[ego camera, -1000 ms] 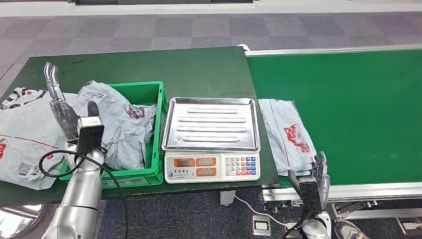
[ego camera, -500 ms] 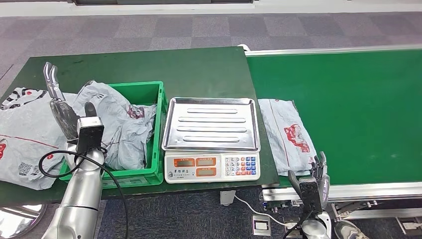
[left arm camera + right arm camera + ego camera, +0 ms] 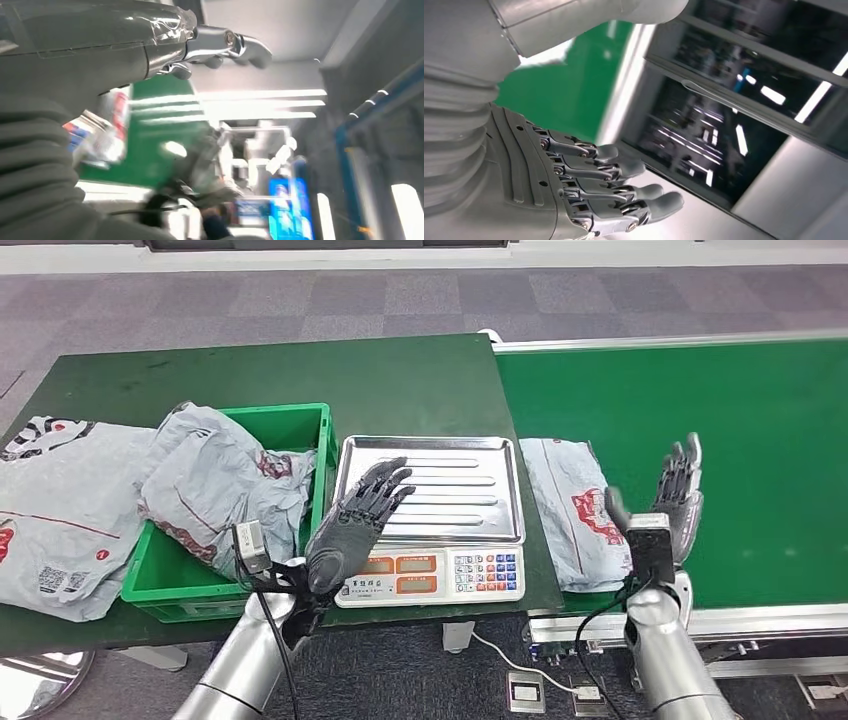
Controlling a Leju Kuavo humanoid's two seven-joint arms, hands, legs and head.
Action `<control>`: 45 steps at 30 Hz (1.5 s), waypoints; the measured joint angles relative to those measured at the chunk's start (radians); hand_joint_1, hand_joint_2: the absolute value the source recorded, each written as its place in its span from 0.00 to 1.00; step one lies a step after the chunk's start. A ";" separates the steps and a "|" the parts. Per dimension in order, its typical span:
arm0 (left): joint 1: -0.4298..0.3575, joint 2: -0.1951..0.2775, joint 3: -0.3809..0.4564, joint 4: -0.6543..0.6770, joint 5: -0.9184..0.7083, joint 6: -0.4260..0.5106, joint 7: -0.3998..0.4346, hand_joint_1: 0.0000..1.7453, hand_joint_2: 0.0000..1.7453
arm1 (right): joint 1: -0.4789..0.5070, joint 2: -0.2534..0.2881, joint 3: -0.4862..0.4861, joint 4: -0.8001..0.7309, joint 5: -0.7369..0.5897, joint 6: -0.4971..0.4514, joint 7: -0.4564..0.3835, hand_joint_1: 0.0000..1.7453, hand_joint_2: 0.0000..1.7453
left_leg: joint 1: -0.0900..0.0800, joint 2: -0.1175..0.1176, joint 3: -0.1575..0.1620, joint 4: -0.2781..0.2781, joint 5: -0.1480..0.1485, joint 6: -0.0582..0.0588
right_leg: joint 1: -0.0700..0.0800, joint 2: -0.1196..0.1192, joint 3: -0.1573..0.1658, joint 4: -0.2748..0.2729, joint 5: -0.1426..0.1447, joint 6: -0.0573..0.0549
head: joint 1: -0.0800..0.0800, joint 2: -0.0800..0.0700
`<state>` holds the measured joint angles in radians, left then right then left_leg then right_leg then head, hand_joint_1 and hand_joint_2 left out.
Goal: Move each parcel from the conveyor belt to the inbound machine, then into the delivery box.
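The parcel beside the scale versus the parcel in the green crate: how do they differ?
The parcel beside the scale lies flat on the conveyor belt; the parcel in the green crate is crumpled and spills over the crate's rim. Both are grey bags with red print, and neither is held.

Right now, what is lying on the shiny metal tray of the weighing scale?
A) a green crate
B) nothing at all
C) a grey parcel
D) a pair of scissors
B: the scale's steel tray is bare; the left hand only hovers open in front of it, and the nearest grey parcel lies on the conveyor belt.
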<state>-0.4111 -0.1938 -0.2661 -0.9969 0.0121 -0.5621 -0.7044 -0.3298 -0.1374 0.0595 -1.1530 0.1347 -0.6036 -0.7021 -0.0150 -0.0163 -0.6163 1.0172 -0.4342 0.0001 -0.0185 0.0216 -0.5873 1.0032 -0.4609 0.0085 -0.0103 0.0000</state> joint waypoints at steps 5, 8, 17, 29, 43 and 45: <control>-0.002 0.001 -0.037 0.018 0.006 0.173 0.001 0.00 1.00 | -0.037 -0.011 0.000 -0.013 0.003 -0.001 0.000 0.00 1.00 | 0.002 -0.001 0.000 0.000 0.001 0.000 | 0.002 -0.002 0.001 0.001 0.000 -0.001 | 0.000 0.000; -0.003 0.001 -0.049 0.026 0.006 0.178 0.001 0.00 1.00 | -0.044 -0.014 0.000 -0.017 0.003 -0.001 0.001 0.00 1.00 | 0.002 -0.001 0.000 0.000 0.000 0.000 | 0.002 -0.002 0.001 0.001 -0.001 -0.001 | 0.000 0.000; -0.007 0.002 -0.058 0.036 0.010 0.164 0.001 0.00 1.00 | -0.098 -0.053 0.000 -0.003 0.004 0.014 0.007 0.00 1.00 | 0.001 -0.002 -0.001 0.000 0.000 0.000 | 0.001 -0.002 0.001 0.001 -0.001 0.000 | 0.000 0.000; -0.006 0.008 -0.057 0.052 0.013 0.138 0.000 0.00 1.00 | -0.382 -0.144 0.078 0.581 0.301 0.350 0.568 0.00 1.00 | 0.001 -0.012 -0.002 0.000 0.004 0.002 | 0.001 -0.012 0.002 0.000 -0.001 0.001 | 0.000 0.000; -0.015 -0.011 -0.054 0.163 0.023 0.168 0.001 0.00 1.00 | -0.366 -0.194 0.202 0.786 0.368 0.559 0.743 0.00 1.00 | 0.001 -0.011 -0.004 0.000 0.003 0.002 | 0.001 -0.011 0.001 0.000 -0.002 0.002 | 0.000 0.000; -0.016 -0.013 -0.054 0.169 0.023 0.169 0.001 0.00 1.00 | -0.366 -0.195 0.207 0.794 0.368 0.560 0.743 0.00 1.00 | 0.001 -0.011 -0.004 0.000 0.003 0.002 | 0.001 -0.011 0.001 0.000 -0.002 0.002 | 0.000 0.000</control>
<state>-0.4269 -0.2065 -0.3197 -0.8284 0.0353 -0.3936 -0.7038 -0.6957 -0.3326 0.2663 -0.3591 0.5026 -0.0441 0.0409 -0.0138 -0.0278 -0.6199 1.0172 -0.4310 0.0021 -0.0174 0.0105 -0.5867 1.0034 -0.4627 0.0102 -0.0103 0.0000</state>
